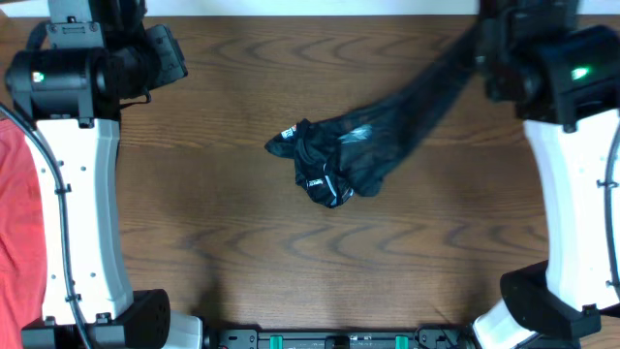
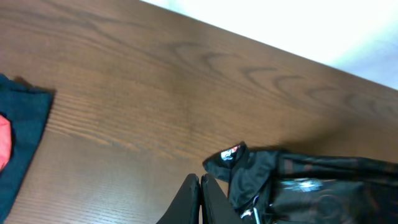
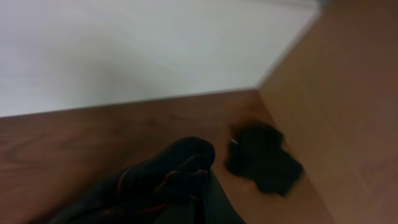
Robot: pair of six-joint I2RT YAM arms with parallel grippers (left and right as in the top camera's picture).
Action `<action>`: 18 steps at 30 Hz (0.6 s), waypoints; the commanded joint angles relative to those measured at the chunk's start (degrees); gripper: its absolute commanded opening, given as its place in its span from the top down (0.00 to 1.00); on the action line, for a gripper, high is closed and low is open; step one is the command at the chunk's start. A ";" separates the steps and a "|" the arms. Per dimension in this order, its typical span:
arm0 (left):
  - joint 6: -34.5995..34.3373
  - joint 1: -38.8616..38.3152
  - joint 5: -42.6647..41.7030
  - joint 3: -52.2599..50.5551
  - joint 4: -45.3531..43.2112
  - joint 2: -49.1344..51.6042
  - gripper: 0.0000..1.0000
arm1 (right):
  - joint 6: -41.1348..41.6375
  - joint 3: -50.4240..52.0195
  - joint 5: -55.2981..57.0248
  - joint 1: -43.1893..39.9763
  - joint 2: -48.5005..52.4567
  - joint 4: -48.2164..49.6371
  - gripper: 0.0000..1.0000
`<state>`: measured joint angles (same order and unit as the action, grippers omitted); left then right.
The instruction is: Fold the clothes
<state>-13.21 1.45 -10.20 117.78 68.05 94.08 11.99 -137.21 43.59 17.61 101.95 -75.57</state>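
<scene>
At left-wrist view's edge only, navy top (image 2: pixel 28 127)

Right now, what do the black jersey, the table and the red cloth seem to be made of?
The black jersey: thin, probably synthetic mesh; its stretched part lets the wood show through. The table: wood or wood-look laminate, dark brown, wavy grain, slight sheen. The red cloth: soft fabric, matte and creased; fibre unclear.

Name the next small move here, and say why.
Probably open the left hand and take the bunched end of the black jersey. The right hand appears shut on one end, with fabric stretched from it to a crumpled heap on the table; the left hand is shut and empty.
</scene>
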 commanded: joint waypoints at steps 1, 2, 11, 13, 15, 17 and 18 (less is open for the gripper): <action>0.94 -0.98 -0.37 -3.45 -0.26 0.35 0.94 | 3.43 -0.87 -3.54 -4.79 -0.74 -2.40 0.99; 0.96 -1.51 -0.37 -4.35 -0.42 0.35 0.94 | 3.45 -0.87 -5.18 -5.70 -0.68 -3.10 0.99; 0.94 -13.51 -0.50 -17.55 -5.20 0.35 0.94 | 3.43 -0.68 -9.94 -5.79 -0.57 -5.20 0.99; 0.94 -16.68 -1.51 -20.79 -5.60 0.35 0.94 | 3.41 -0.68 -10.95 -5.55 -0.57 -5.29 0.99; 0.92 -20.00 -3.06 -24.33 -6.03 0.35 0.94 | 3.43 -0.68 -12.33 -5.55 -0.57 -5.31 0.99; 0.92 -23.02 -4.79 -27.93 -6.88 0.35 0.94 | 3.43 -0.68 -12.61 -5.55 -0.57 -5.25 0.99; 0.92 -24.59 -5.55 -29.94 -7.50 0.35 0.94 | 3.43 -0.68 -12.59 -5.55 -0.57 -5.25 0.99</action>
<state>-13.21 -19.77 -12.69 91.79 61.08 94.13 14.50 -137.21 31.88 11.81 101.95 -80.97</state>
